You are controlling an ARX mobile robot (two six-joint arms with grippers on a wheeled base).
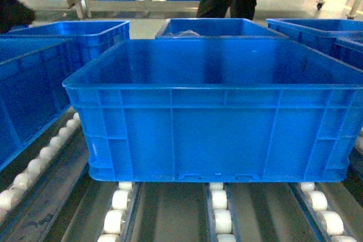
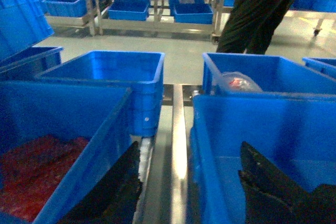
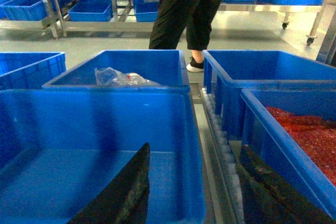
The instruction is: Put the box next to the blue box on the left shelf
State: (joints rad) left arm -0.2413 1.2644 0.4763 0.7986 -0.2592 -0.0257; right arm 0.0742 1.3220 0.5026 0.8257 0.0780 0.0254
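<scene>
The box [image 1: 210, 111], a big bright-blue ribbed crate, stands on the white rollers of the left shelf [image 1: 120, 201]. It is empty inside. Close on its left is another blue box [image 1: 28, 94] holding red material [image 2: 37, 166]. Part of one gripper shows in the head view. My left gripper [image 2: 189, 182] is open, straddling the box's left wall [image 2: 202, 145], one finger outside and one inside. My right gripper [image 3: 197, 187] is open astride the right wall [image 3: 191, 145], with its left finger [image 3: 128, 187] inside the box and the other in the gap outside.
Right of the box is a crate of red material [image 3: 299, 129]. Behind stand more blue crates, one with a plastic bag [image 3: 123, 77]. A person in black trousers [image 3: 189, 9] stands beyond, before racks of blue crates [image 2: 131, 6].
</scene>
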